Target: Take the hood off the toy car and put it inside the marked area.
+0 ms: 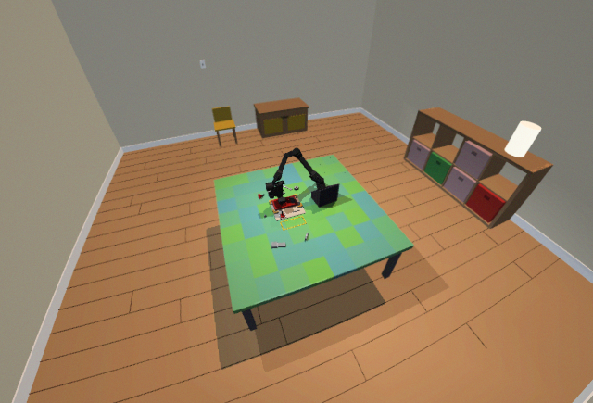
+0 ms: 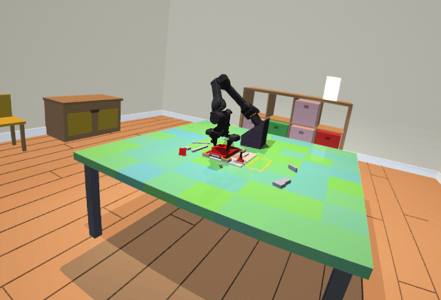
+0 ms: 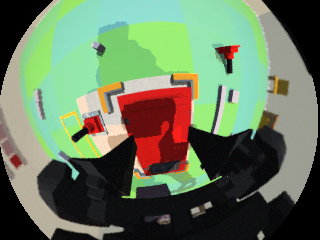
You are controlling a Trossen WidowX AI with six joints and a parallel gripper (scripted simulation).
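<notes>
The toy car's red hood (image 1: 290, 203) (image 2: 226, 154) (image 3: 182, 110) is a wide, flat-looking piece among orange and grey corner brackets on a pale board (image 2: 249, 157) (image 3: 89, 103). My gripper (image 1: 283, 199) (image 2: 221, 147) (image 3: 160, 132) points down over it and is shut on the hood, with one finger at each side edge. The hood is low at the board; I cannot tell whether it touches what is under it. The marked area, a yellow outline (image 1: 306, 220) (image 2: 267, 165) (image 3: 68, 115), lies on the table beside the board.
A red piece with a black stalk (image 2: 240, 159) (image 3: 93, 125) stands on the board near the outline. Another red piece (image 1: 260, 195) (image 2: 182, 152) (image 3: 228, 50) lies beyond a grey bar (image 2: 199, 148) (image 3: 219, 110). Grey blocks (image 1: 278, 245) (image 2: 281, 183) lie past the outline.
</notes>
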